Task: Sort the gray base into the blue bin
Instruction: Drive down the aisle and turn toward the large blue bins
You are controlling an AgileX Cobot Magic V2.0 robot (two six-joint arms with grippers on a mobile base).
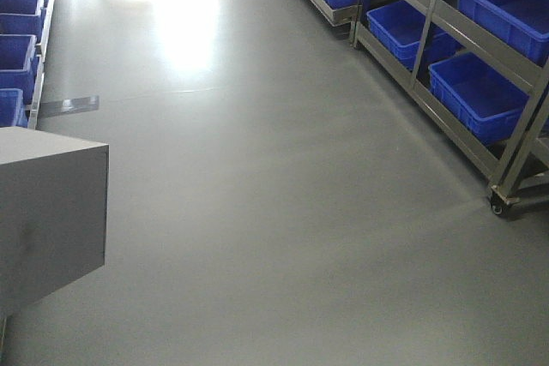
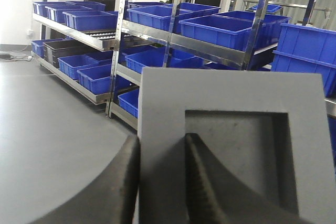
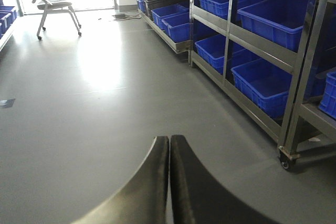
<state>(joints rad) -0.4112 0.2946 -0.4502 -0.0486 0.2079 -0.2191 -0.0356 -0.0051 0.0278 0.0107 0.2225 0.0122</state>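
Left wrist: left gripper [image 2: 161, 148] pinches gray base [image 2: 236, 95] wall; right gripper [image 3: 169, 142] closed.

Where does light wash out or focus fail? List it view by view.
Front view: glare whitens the floor at top. Left wrist view: the left fingers gripping the gray base are close and blurred; the far left edge is washed out. Right wrist view: a bright sheen on the floor by the chair; the closed right fingers look soft.
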